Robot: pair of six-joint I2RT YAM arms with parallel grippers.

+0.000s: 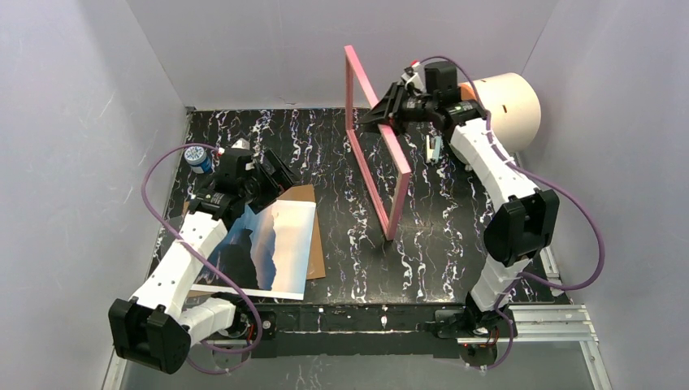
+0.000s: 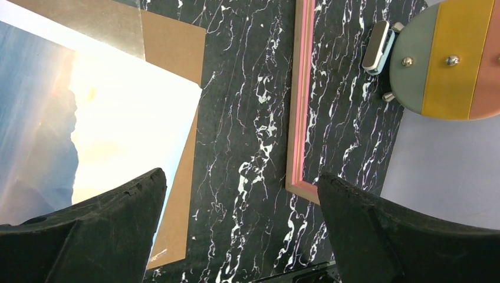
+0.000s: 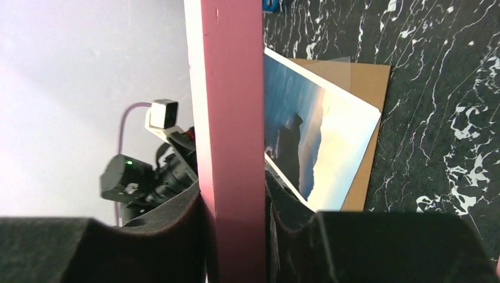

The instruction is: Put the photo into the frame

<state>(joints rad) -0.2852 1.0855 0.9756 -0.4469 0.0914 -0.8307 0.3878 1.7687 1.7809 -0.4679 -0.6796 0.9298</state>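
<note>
Top external view: the pink frame (image 1: 398, 203) stands upright on its edge near the middle of the black marbled table (image 1: 349, 268). The right claw (image 1: 392, 120) is clamped on the frame's top rail. Well apart, at the left, the photo (image 1: 276, 240) lies face up, with sea and dark cliffs showing. It rests on a brown backing board (image 1: 302, 193) that pokes out along its far and right sides. The left claw (image 1: 275, 177) hovers over the photo's far edge, jaws spread wide, holding nothing. A small blue container (image 1: 197, 158) stands just behind that arm.
</note>
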